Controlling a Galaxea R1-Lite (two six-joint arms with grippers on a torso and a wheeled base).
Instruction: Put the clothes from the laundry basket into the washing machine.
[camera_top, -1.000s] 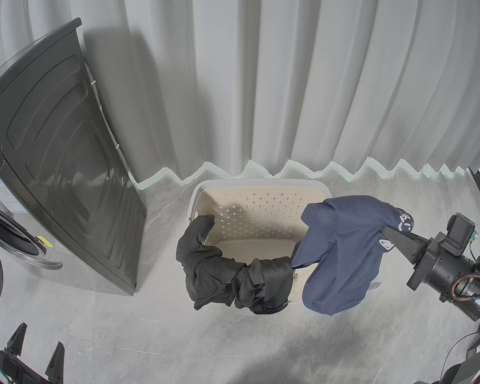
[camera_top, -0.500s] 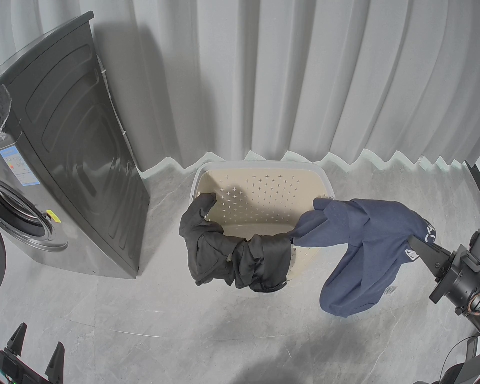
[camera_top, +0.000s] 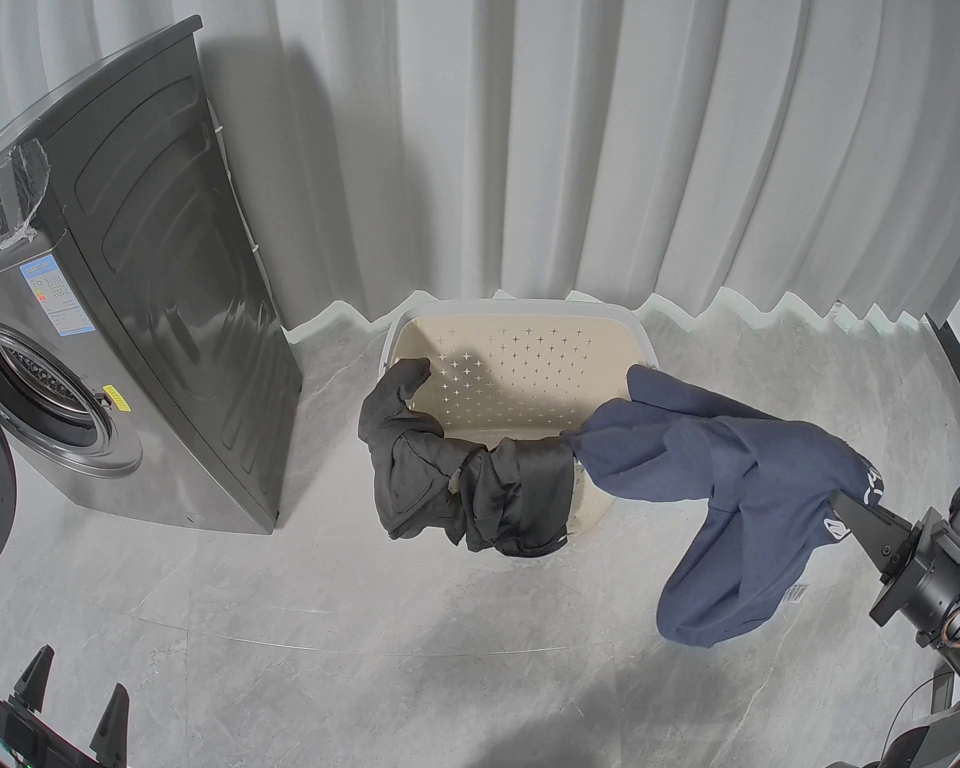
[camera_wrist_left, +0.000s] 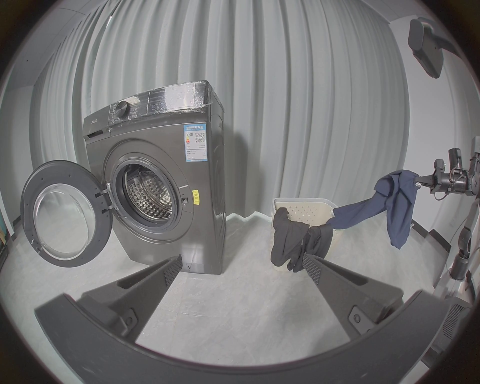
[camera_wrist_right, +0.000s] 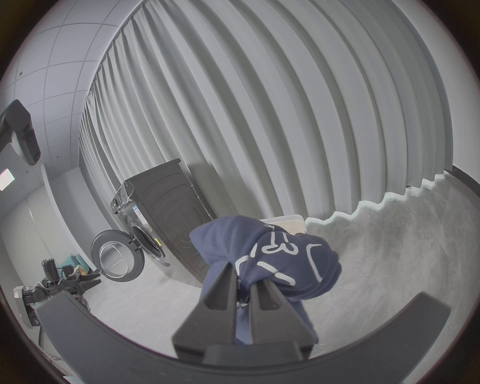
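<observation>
A navy blue shirt (camera_top: 740, 480) hangs in the air right of the laundry basket (camera_top: 520, 312), one sleeve still trailing over the basket's rim. My right gripper (camera_top: 845, 505) is shut on the shirt's printed end (camera_wrist_right: 280, 257). A black garment (camera_top: 460, 480) drapes over the basket's front left rim. The grey washing machine (camera_top: 130, 290) stands at the left with its round door (camera_wrist_left: 62, 215) swung open and the drum (camera_wrist_left: 145, 192) visible. My left gripper (camera_top: 70, 695) sits low at the front left, open and holding nothing (camera_wrist_left: 240, 262).
White curtains (camera_top: 560, 150) run along the back behind the basket and machine. Grey marble floor (camera_top: 400, 640) lies open between the basket, the machine and me.
The whole head view shifted, showing more of the machine's front. My right gripper drew the blue shirt farther right and out of the basket, stretching the sleeve across the rim.
</observation>
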